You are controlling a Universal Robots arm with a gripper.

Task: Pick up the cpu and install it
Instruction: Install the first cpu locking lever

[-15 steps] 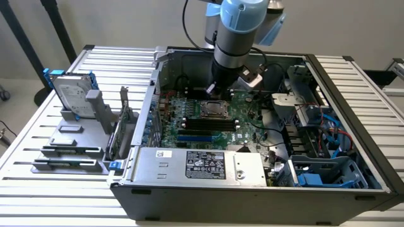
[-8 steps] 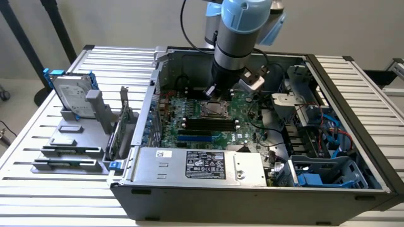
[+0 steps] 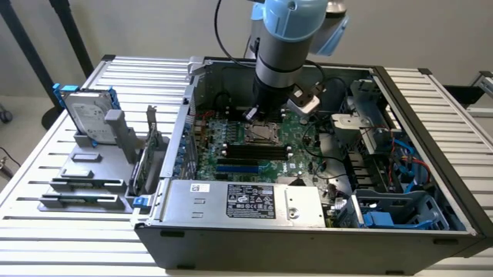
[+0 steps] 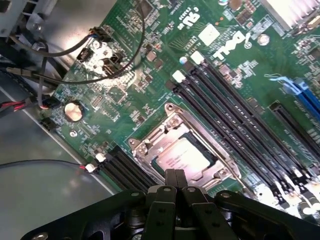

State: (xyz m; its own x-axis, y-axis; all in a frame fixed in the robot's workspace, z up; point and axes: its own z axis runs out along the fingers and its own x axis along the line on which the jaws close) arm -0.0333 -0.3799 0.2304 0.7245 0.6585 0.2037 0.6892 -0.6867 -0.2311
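Exterior view: arm reaching down into open computer case (image 3: pixel 431 173), gripper (image 3: pixel 254 113) low over motherboard (image 3: pixel 246 156), just above metal socket frame (image 3: pixel 266 134); hard drive with blue rails (image 3: pixel 86 112) upright in grey tray (image 3: pixel 85 173) on slatted table (image 3: pixel 46 231), at the exterior view's left. Wrist view: gripper (image 4: pixel 175 181) fingers (image 4: pixel 170 179) pressed together, holding nothing, tips at edge of socket frame (image 4: pixel 150 145); cpu (image 4: pixel 182 154) seated flat inside it, silver top up, beside black memory slots (image 4: pixel 235 120).
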